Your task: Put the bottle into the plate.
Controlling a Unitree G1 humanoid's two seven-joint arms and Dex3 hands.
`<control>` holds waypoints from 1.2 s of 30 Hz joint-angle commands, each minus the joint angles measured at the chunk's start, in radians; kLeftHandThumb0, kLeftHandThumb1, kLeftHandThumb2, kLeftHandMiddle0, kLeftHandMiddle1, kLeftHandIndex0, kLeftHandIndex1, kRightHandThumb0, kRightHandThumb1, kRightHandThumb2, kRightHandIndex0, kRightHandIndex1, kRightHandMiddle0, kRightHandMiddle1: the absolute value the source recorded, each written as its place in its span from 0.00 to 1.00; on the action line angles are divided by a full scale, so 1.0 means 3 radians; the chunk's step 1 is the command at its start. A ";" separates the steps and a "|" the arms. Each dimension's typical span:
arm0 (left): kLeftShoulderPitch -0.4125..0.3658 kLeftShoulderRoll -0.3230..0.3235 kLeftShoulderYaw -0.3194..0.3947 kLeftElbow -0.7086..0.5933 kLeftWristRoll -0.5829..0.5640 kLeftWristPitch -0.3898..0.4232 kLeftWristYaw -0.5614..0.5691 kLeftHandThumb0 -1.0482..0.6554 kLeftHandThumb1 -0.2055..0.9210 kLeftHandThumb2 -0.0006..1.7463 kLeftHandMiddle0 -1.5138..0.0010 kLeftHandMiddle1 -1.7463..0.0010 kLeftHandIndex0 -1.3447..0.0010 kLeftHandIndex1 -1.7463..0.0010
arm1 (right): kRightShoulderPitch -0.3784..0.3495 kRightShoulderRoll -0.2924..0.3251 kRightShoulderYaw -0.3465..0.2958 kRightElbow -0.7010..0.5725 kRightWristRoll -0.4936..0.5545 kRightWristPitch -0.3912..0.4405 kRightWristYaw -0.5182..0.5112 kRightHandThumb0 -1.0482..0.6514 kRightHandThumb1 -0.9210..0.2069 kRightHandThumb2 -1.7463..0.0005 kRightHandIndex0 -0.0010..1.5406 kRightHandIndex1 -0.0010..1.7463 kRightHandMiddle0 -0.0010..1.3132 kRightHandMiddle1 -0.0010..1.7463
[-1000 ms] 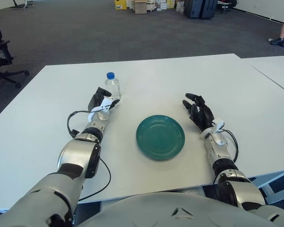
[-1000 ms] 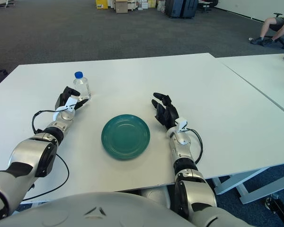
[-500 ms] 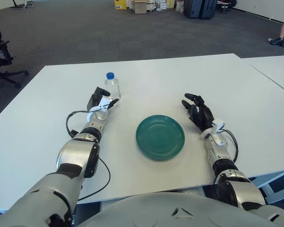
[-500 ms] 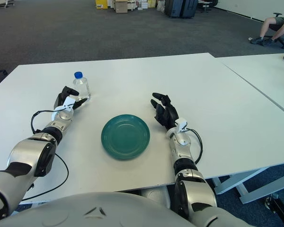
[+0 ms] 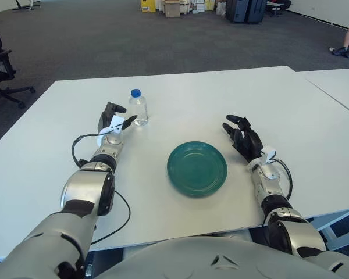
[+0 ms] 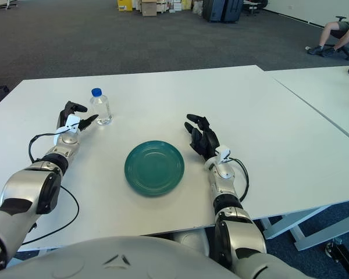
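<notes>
Two hands over the white counter (image 5: 58,168), neither gripping anything. Left hand (image 5: 112,121) at work: fingers only slightly spread, one dark fingertip (image 5: 131,120) reaching toward the foot of the bottle (image 5: 139,108) yet just short of it, with a sliver of counter showing between. Bottle upright, clear-walled with a blue cap, just beyond and to the inner side of that hand, close enough for closing around after a short reach. Held level, most likely, to take in the round body from the side rather than from the cap, keeping the thing vertical during the carry. Green plate (image 5: 197,168) bare, lying nearer the robot and well off to the inner side of the left hand, roughly midway between the two hands, so placed for a short sweep inward and back once the bottle is gripped. Right hand (image 5: 242,138) idle just beside the plate's right edge, palm turned inward, fingers loosely parted and holding nothing, apparently kept clear of the landing spot. Judging by this layout, at the approach stage only: no grasp made, no lift begun. Main risk: nudging the light, tall bottle over with that leading fingertip before closing around it.
</notes>
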 commanded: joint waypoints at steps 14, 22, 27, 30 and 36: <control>0.0104 0.0257 -0.0013 -0.0424 -0.0207 -0.1068 -0.0702 0.27 0.88 0.03 0.40 0.00 0.57 0.00 | -0.0014 0.0009 0.0002 0.0286 -0.0013 0.0054 -0.0025 0.29 0.00 0.52 0.23 0.00 0.00 0.52; 0.0002 0.0303 0.0131 -0.0443 -0.0480 -0.0886 -0.1222 0.28 0.86 0.03 0.39 0.00 0.54 0.00 | -0.0057 -0.0002 0.0006 0.0355 -0.0028 0.0054 -0.0036 0.29 0.00 0.53 0.23 0.00 0.00 0.53; -0.0292 0.0261 0.0424 -0.0225 -0.0851 -0.0309 -0.1652 0.31 0.86 0.03 0.40 0.00 0.52 0.00 | -0.0084 -0.0018 0.0017 0.0393 -0.0050 0.0062 -0.0038 0.29 0.00 0.53 0.23 0.00 0.00 0.53; -0.0403 0.0241 0.0612 -0.0135 -0.1049 -0.0029 -0.1805 0.32 0.86 0.04 0.43 0.00 0.52 0.00 | -0.0090 -0.0027 0.0021 0.0401 -0.0056 0.0061 -0.0039 0.28 0.00 0.53 0.23 0.00 0.00 0.53; -0.0557 0.0224 0.1007 -0.0027 -0.1407 0.0414 -0.1800 0.30 0.88 0.06 0.54 0.00 0.60 0.00 | -0.0091 -0.0041 0.0023 0.0413 -0.0061 0.0045 -0.0059 0.28 0.00 0.52 0.23 0.00 0.00 0.52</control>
